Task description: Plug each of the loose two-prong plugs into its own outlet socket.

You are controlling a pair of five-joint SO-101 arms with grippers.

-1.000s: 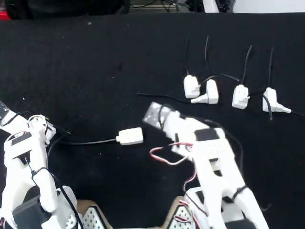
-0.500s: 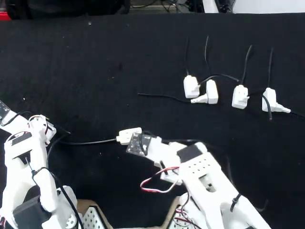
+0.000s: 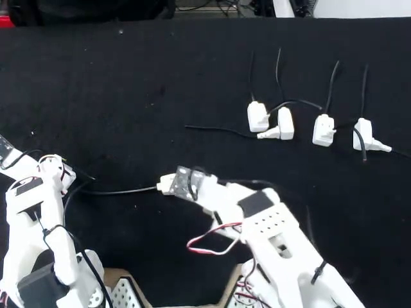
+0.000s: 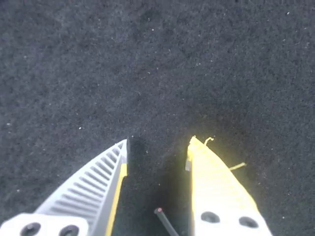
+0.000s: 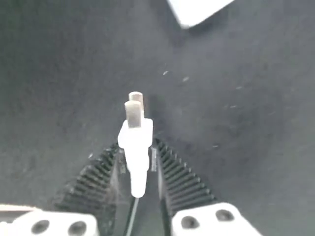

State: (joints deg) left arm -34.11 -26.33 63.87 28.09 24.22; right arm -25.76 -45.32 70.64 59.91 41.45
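While the right claw [image 5: 137,145] pinches a plug [image 5: 136,153] (prongs forward), left claw [image 4: 159,142] spread open

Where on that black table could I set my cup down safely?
The far left of the table, behind the lone outlet and its cable, is bare. Crowded: the far right, with the row of outlets, and the near edge, under the left arm and right arm.

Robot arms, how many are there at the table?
2. The left arm is at the table's near left corner; the right arm is near the middle, holding a plug beside a white socket.
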